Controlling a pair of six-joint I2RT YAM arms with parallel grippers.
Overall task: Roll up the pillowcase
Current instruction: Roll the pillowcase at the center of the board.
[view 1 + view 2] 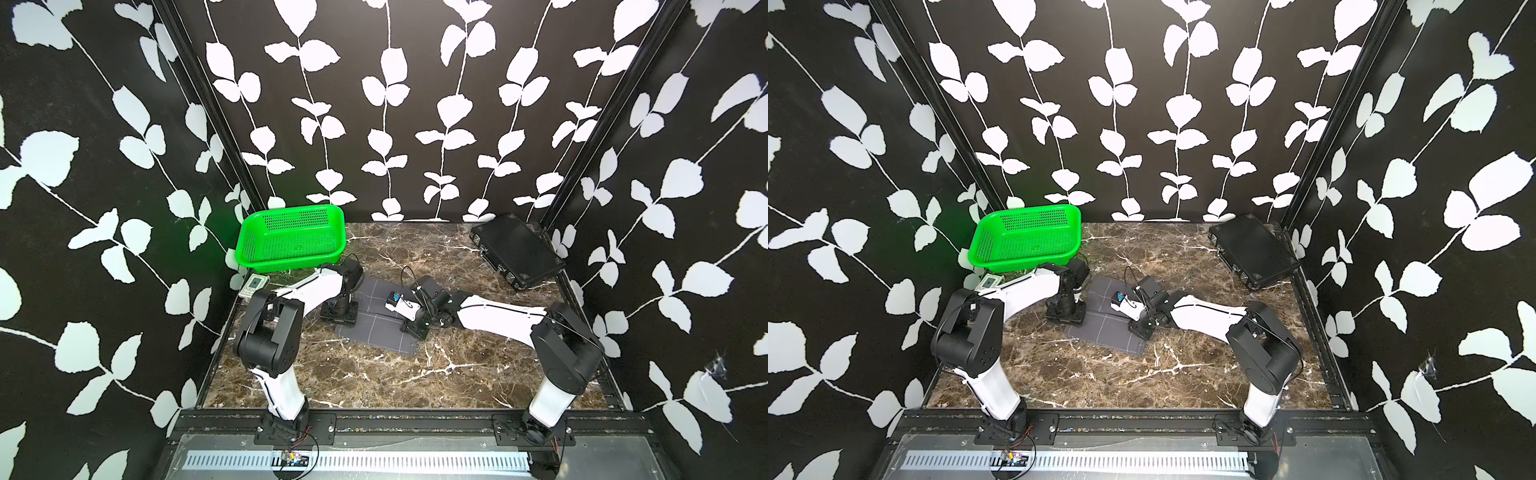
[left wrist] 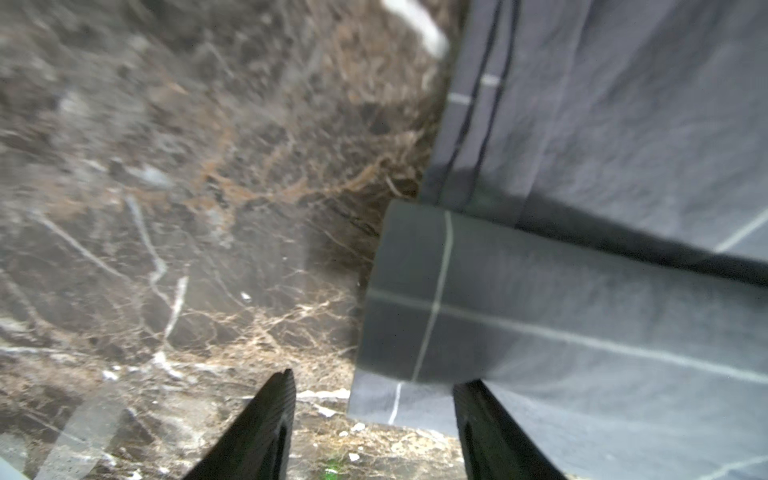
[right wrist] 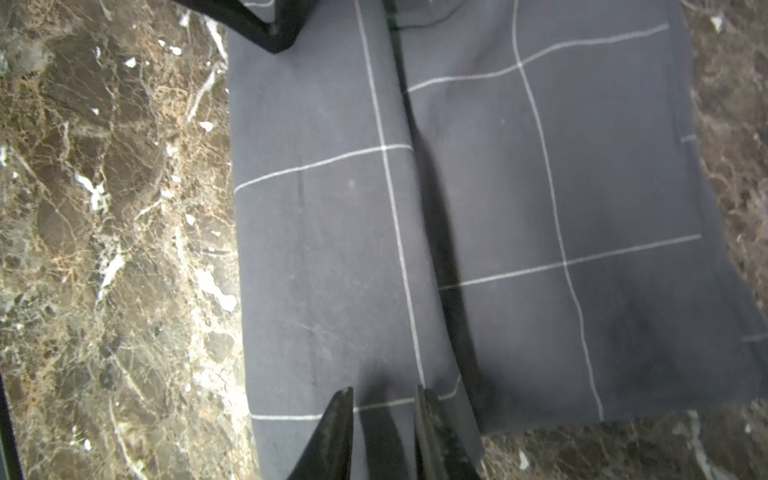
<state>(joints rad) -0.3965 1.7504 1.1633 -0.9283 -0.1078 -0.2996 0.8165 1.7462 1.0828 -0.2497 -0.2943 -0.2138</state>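
Your left jaws stood open astride one end of the partly rolled pillowcase (image 1: 376,332), probably to keep the roll even. It lay in the middle of the table (image 1: 374,386), a flat stretch yet to roll. Your right jaws, narrowly parted, rested on the roll's other end; whether they pinched cloth was unclear

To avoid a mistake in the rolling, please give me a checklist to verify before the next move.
1. The pillowcase has a roll begun at one end: ok.
2. The left gripper is open at the roll's end: ok.
3. The right gripper grips the roll: cannot tell.
4. The rest of the pillowcase lies flat: ok, light creases only.
5. The green basket and the black case are apart from the pillowcase: ok.
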